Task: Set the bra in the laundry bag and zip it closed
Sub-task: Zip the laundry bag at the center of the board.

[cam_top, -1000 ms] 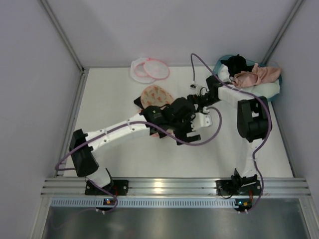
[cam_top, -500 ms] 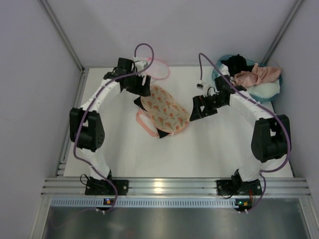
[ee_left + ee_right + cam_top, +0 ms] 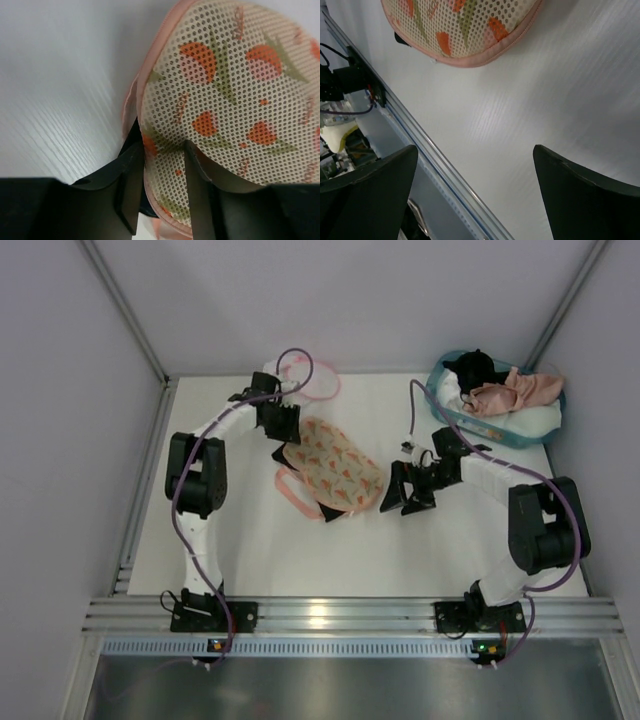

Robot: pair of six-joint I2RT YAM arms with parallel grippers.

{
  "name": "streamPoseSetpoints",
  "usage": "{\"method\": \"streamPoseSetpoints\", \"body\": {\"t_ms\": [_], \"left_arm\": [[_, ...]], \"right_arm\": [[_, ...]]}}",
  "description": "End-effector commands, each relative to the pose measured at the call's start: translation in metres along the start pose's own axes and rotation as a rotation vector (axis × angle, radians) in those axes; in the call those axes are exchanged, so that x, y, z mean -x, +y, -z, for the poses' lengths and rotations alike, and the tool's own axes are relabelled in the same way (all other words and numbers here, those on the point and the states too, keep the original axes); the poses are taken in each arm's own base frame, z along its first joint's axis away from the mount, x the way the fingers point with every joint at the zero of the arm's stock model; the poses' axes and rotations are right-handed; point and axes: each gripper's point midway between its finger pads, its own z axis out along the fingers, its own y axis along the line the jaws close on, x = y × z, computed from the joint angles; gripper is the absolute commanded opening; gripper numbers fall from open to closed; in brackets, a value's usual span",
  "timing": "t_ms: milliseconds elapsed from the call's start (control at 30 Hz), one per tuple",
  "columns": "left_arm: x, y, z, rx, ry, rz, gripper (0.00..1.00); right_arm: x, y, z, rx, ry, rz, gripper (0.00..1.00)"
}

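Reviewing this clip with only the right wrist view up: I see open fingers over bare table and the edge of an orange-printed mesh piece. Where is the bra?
Observer: The bra lies in the teal basket at the back right, on top of other garments.
Operator: And the laundry bag?
Observer: The laundry bag lies flat at the back, left of centre, just beyond the left gripper, which hides part of it.
Operator: What is that gripper on?
Observer: Its fingers straddle the far end of the printed piece, with the trimmed edge between them. I cannot tell whether they are pinching it yet.
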Motion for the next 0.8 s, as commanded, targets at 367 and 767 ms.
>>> {"method": "streamPoseSetpoints", "body": {"t_ms": [367, 767], "left_arm": [[-0.089, -0.027, 0.04, -0.033, 0.081, 0.174, 0.39], [-0.133, -0.04, 0.055, -0.049, 0.129, 0.328, 0.29]], "right_arm": [[0.073, -0.005, -0.027, 0.115, -0.255, -0.063, 0.99], [0.046, -0.015, -0.028, 0.092, -0.224, -0.117, 0.99]]}}
